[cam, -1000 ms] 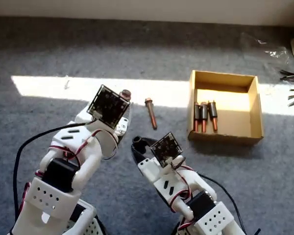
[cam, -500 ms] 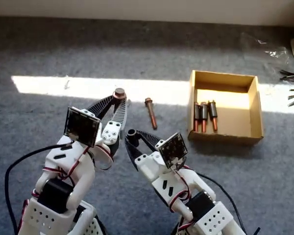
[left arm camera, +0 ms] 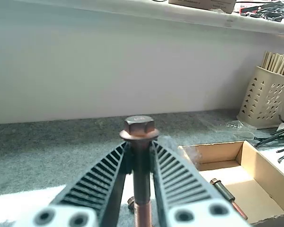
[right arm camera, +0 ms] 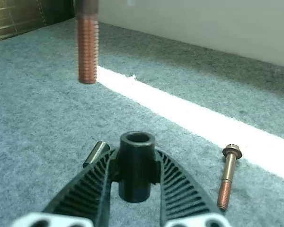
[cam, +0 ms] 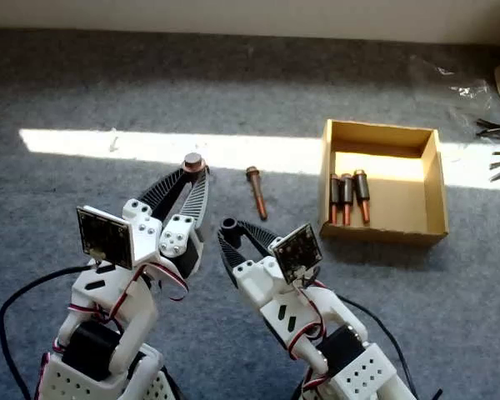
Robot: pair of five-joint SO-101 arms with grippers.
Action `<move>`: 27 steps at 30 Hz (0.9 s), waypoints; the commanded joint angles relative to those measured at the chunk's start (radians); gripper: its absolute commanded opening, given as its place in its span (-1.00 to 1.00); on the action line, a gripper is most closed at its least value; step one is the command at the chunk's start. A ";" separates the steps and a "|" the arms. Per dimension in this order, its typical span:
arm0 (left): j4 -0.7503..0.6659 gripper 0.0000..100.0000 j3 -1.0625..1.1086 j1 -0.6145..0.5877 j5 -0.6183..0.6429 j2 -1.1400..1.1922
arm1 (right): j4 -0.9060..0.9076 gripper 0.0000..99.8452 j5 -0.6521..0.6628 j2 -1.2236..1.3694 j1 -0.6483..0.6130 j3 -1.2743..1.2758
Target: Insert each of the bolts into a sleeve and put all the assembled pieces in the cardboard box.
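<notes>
carpet [cam: 83,83]; held bolt [cam: 192,161] now farther left

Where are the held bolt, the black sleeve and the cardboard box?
held bolt [left arm camera: 139,128]: left wrist view, on its hex head.
black sleeve [right arm camera: 136,170]: right wrist view, on its side wall.
cardboard box [cam: 400,200]: high view, on its bare floor.

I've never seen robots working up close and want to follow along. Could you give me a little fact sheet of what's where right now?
Left pincer: shut on a bolt, head up, threads hanging down
Right pincer: shut on a black sleeve, opening up
Joining: held bolt and sleeve apart, not yet inserted
Carpet: one loose bolt lying between the left pincer and the box
Cardboard box: three assembled pieces side by side inside
</notes>
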 commanded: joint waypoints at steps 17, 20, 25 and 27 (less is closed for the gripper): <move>-0.299 -0.99 0.225 0.012 0.009 -0.165 | -0.025 -0.99 -0.005 -0.013 0.010 -0.002; -0.299 -0.99 0.220 0.012 0.012 -0.165 | -0.025 -0.99 -0.003 -0.013 0.010 -0.002; -0.256 -0.99 0.203 0.013 0.066 -0.165 | -0.027 -0.99 0.127 -0.013 0.010 -0.005; -0.222 -0.99 0.185 0.013 0.081 -0.165 | -0.039 -0.99 0.129 -0.013 0.010 -0.005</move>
